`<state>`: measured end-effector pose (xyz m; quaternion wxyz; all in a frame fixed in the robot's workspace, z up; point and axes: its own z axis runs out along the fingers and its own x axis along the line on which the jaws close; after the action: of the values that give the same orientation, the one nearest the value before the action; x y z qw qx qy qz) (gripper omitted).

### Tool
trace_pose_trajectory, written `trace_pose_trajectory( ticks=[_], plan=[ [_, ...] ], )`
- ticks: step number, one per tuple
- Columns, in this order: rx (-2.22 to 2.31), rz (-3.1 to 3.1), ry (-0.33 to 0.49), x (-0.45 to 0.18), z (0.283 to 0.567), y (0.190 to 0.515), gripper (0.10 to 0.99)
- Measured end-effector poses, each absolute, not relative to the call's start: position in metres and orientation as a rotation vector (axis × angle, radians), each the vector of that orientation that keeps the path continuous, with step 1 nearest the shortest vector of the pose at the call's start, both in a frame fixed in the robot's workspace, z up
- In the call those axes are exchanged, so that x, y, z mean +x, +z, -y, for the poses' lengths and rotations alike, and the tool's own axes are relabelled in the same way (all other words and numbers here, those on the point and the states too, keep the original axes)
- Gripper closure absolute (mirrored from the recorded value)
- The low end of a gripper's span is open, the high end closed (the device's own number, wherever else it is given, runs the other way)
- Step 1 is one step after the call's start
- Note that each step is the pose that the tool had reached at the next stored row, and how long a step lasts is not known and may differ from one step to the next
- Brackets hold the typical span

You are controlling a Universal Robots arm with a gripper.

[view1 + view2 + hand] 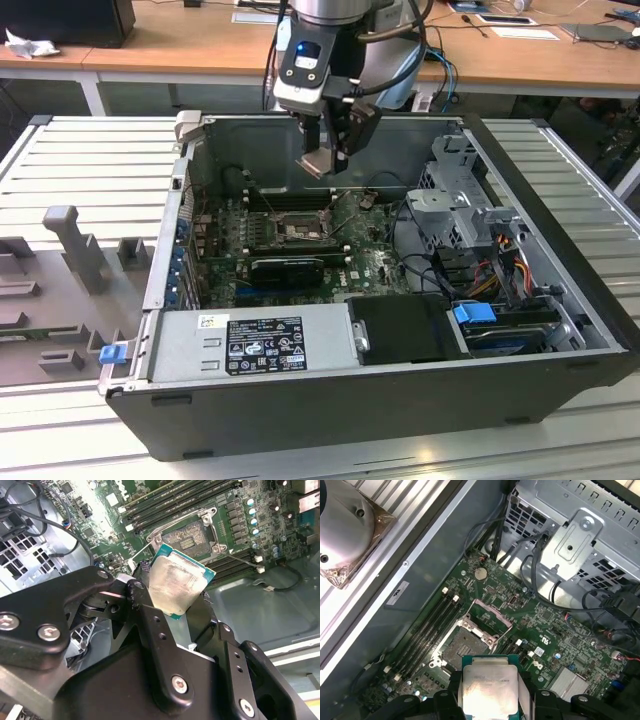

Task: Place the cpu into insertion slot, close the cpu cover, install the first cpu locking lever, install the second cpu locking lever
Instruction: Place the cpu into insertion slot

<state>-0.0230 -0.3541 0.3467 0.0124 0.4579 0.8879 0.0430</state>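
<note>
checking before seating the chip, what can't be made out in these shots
- cpu underside: both wrist views, faces away from the cameras
- one cpu edge: first wrist view, cut off by the picture's edge
- insertion slot pins: exterior view, too small

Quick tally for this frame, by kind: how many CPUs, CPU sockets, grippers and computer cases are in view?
cpu: 1, held between the jaws
insertion slot: 1, no chip in it
gripper: 1
computer case: 1, lying open
Total: 4
</note>
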Motion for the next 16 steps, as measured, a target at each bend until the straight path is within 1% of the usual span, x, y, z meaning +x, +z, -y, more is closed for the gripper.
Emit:
trace_pose_trajectory(
  ticks=[16],
  plan=[
    [1.438, -2.762, 0.133, -0.0230, 0.3542, 0.3404, 0.553]
  ],
)
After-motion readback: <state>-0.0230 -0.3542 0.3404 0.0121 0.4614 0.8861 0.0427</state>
